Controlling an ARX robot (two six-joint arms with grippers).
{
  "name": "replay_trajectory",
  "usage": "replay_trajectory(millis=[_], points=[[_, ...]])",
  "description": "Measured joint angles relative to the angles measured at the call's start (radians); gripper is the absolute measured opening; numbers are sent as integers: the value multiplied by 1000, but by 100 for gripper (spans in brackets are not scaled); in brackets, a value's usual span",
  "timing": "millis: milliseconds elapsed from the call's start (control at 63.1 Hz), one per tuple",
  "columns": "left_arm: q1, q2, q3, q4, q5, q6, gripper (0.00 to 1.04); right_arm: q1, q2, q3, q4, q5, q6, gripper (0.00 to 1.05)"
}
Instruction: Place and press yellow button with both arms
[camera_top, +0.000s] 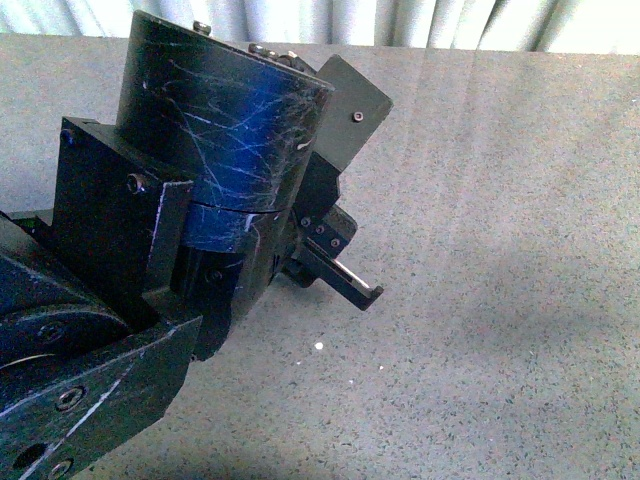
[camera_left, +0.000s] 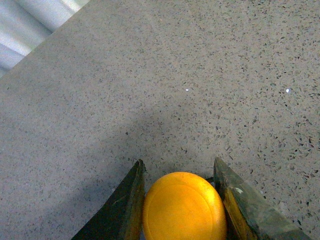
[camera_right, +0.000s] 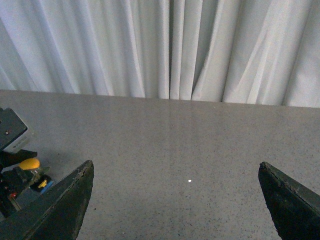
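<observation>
The left tool (camera_left: 178, 165) is clamped on the button (camera_left: 183, 205), its fingers (camera_left: 131, 200) against both sides of the yellow cap, over the grey surface (camera_left: 200, 75) well inside its far edge. The right tool (camera_right: 175, 164) gapes wide, empty.

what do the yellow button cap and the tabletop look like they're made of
The yellow button cap looks like smooth satin plastic: even colour, soft sheen. The table looks like grey speckled stone or laminate imitating it: dark flecks, dull finish.
</observation>
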Motion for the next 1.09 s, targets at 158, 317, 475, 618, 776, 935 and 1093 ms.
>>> replay_trajectory(millis=[158, 317, 475, 618, 776, 935, 1093], points=[[-4, 5, 6, -13, 13, -6, 56, 0, 0, 0, 0, 0, 0, 96], [-8, -11, -6, -24, 28, -24, 83, 0, 0, 0, 0, 0, 0, 96], [-2, -98, -71, -25, 36, -61, 95, 0, 0, 0, 0, 0, 0, 96], [34, -241, -162, -40, 71, -145, 96, 0, 0, 0, 0, 0, 0, 96], [94, -476, -266, -67, 126, -273, 96, 0, 0, 0, 0, 0, 0, 96], [171, -615, -434, 237, -74, -308, 77, 0, 0, 0, 0, -3, 0, 96], [327, -842, -621, 290, -16, -307, 49, 0, 0, 0, 0, 1, 0, 96]])
